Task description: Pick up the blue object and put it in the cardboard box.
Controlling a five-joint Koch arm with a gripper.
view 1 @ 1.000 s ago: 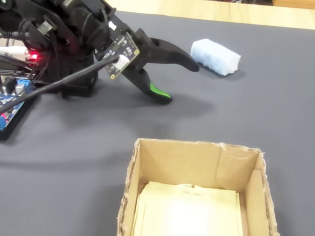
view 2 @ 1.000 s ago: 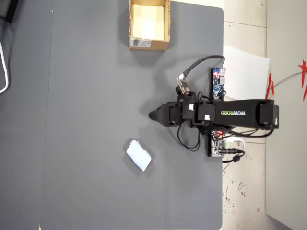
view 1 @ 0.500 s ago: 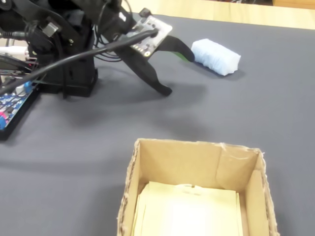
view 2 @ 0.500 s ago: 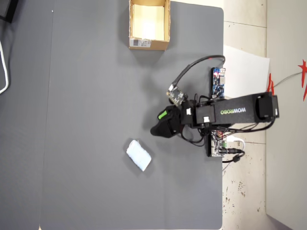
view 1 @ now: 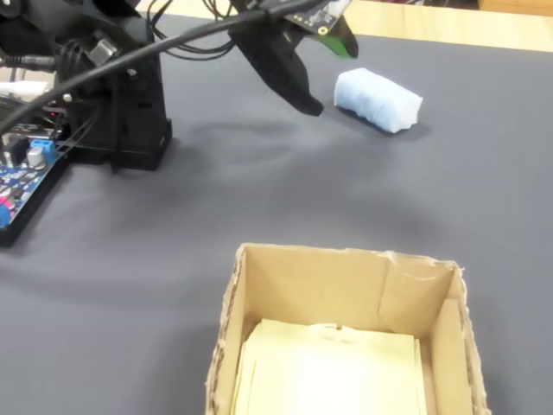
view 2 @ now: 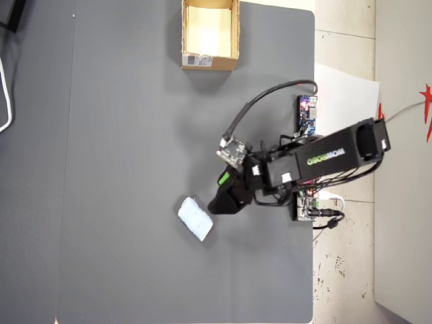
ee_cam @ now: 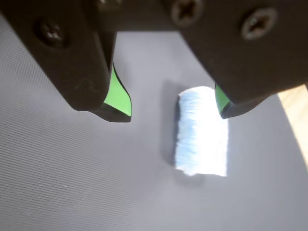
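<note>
Claw: jaws spread wide, nothing between the tips, hanging above the grey mat.
Blue lump: lies flat on the mat, untouched, near the mat's far edge in the fixed view.
Offset: in the wrist view the lump sits off-centre, under the right-hand jaw rather than in the gap; the claw likely needs a shift that way before dropping.
Long axis: runs top to bottom in the wrist view, crosswise to the jaws' closing line, so the narrow side gets pinched.
Box: open, well apart from the lump at the other end of the mat in the overhead view.
</note>
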